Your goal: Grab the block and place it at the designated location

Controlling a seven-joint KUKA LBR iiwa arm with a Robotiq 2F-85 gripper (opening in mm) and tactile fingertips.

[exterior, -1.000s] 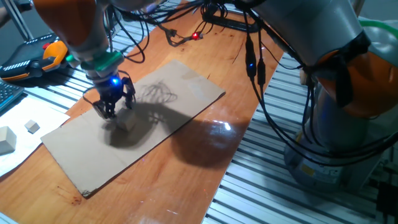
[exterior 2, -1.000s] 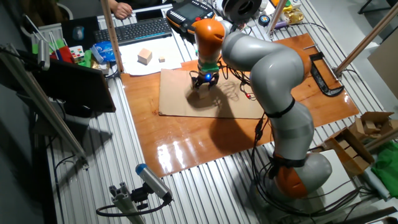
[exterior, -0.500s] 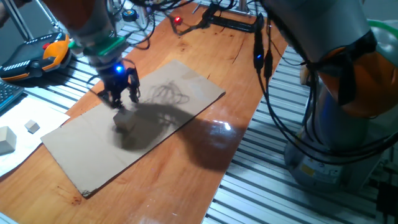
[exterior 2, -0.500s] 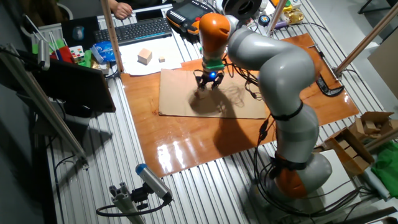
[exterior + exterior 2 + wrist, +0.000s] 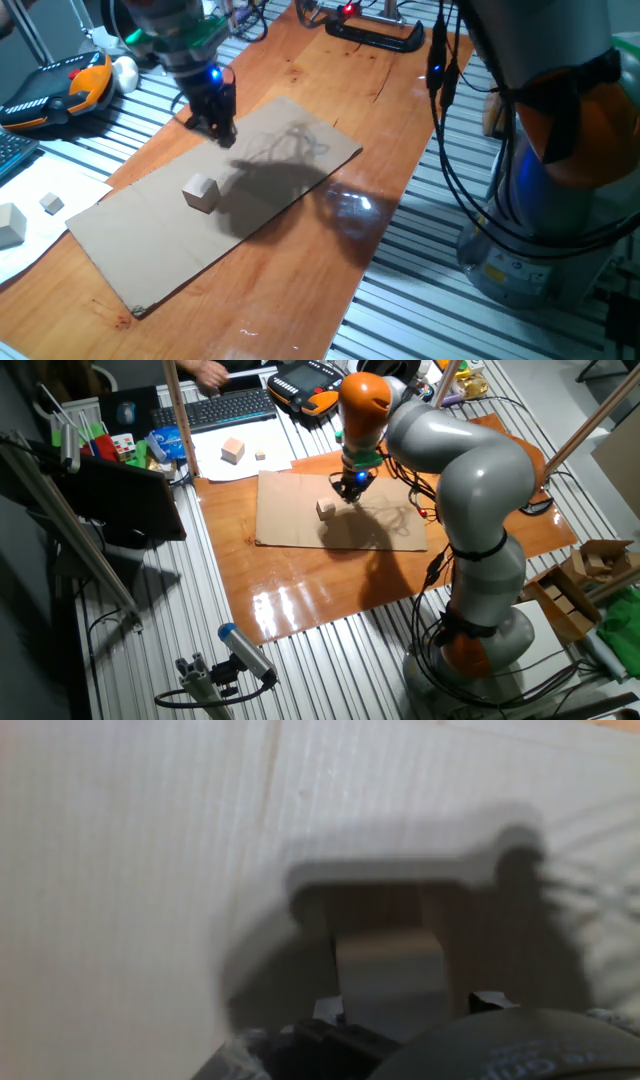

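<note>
Cardboard sheet: wooden cube lies free, apparently placed; dot unseen. Gripper raised apart, empty; finger spread unclear.

small wooden cube: light brown, paler top face
flat cardboard sheet: plain brown, faint ribbing in the hand view
wooden desk: glossy orange-brown
robot arm: grey with orange joints
light above the black fingers: blue

Partly legible lettering on the gripper in the hand view
</note>
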